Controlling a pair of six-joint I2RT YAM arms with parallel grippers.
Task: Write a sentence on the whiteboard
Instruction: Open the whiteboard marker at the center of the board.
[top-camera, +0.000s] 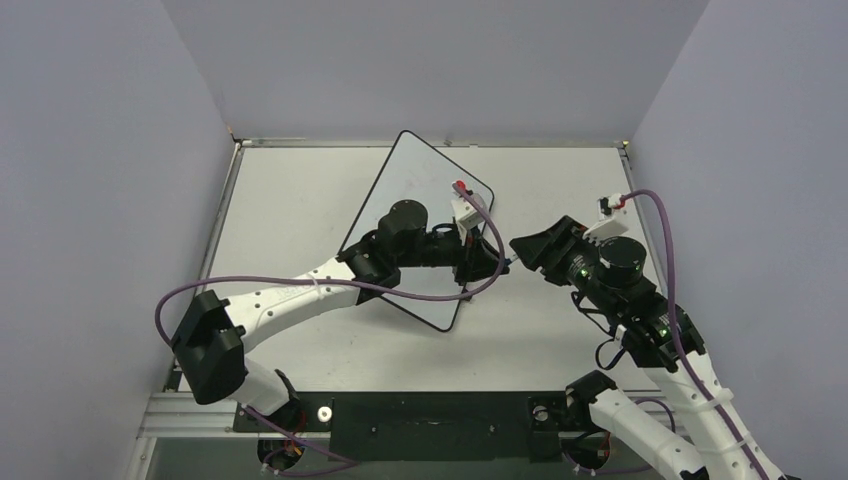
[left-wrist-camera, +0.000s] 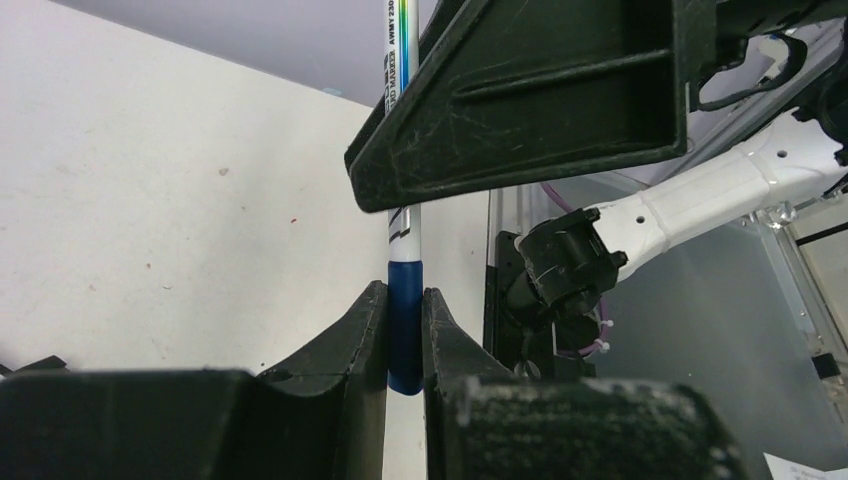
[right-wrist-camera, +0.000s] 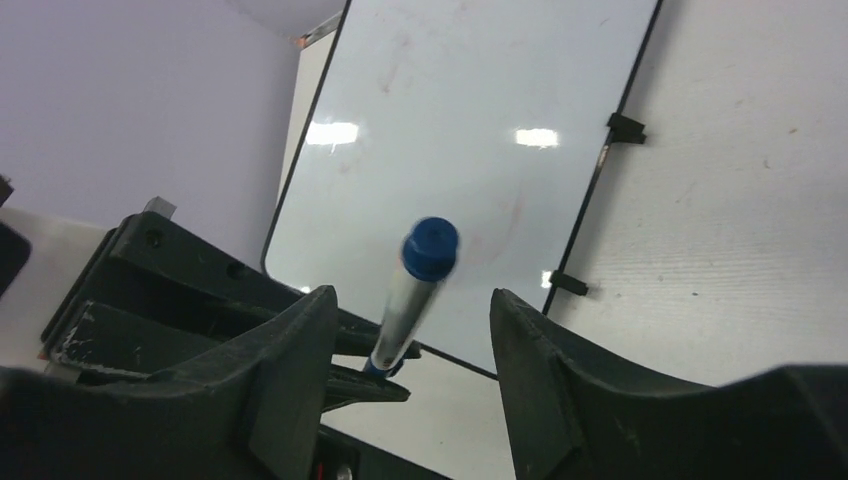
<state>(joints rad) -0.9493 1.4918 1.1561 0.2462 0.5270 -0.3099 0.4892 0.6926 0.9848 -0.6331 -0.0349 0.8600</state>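
The whiteboard (top-camera: 420, 175) lies turned cornerwise on the table, its white face (right-wrist-camera: 470, 130) bare but for faint smudges. The sentence is out of view. My left gripper (left-wrist-camera: 404, 290) is shut on the dark blue end of a marker (left-wrist-camera: 405, 330), just off the board's right corner (top-camera: 487, 262). The marker's silver barrel (right-wrist-camera: 400, 310) runs to my right gripper (right-wrist-camera: 412, 297), whose fingers stand open on either side of it without touching. The marker's other blue end (right-wrist-camera: 430, 248) points at the right wrist camera. The right gripper (top-camera: 530, 250) faces the left one.
Two black tabs (right-wrist-camera: 625, 127) (right-wrist-camera: 567, 283) sit on the board's right edge. The left arm (top-camera: 300, 295) and its purple cable (top-camera: 430, 295) cross the board's lower half. Lilac walls close in the table (top-camera: 560, 190) on three sides.
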